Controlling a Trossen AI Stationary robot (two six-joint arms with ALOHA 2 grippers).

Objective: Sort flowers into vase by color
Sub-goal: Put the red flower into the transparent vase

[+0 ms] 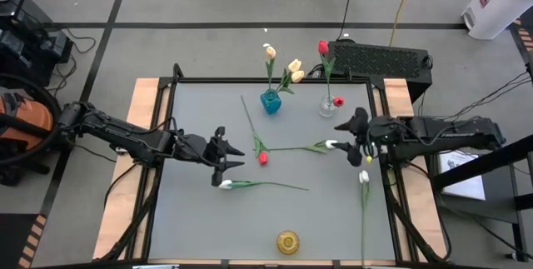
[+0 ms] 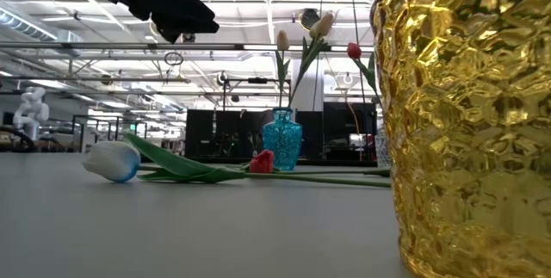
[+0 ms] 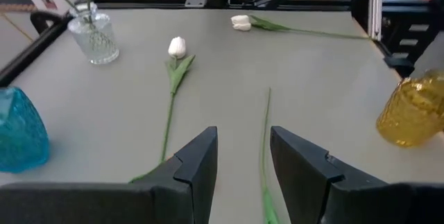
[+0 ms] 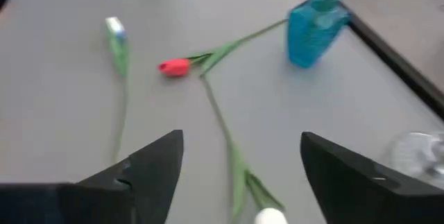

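Note:
Four tulips lie flat on the grey table (image 1: 200, 219): a red one (image 1: 263, 159), a white one (image 1: 331, 145) by my right gripper, a white one (image 1: 225, 185) by my left gripper, and a white one (image 1: 364, 176) at the right edge. My left gripper (image 1: 237, 157) hovers open over the stem (image 3: 267, 123) of the white tulip (image 2: 112, 161). My right gripper (image 4: 241, 141) hovers open above a white bud (image 4: 267, 217). The blue vase (image 1: 271, 101) holds cream-yellow tulips (image 1: 294, 67). The clear vase (image 1: 327, 107) holds red tulips (image 1: 323, 47).
A gold vase (image 1: 287, 241) stands near the table's front edge, right of centre, close to the low camera (image 2: 465, 123). The blue and clear vases stand at the far edge. A raised black frame (image 1: 275, 80) runs round the table. Bare grey surface lies at the front left.

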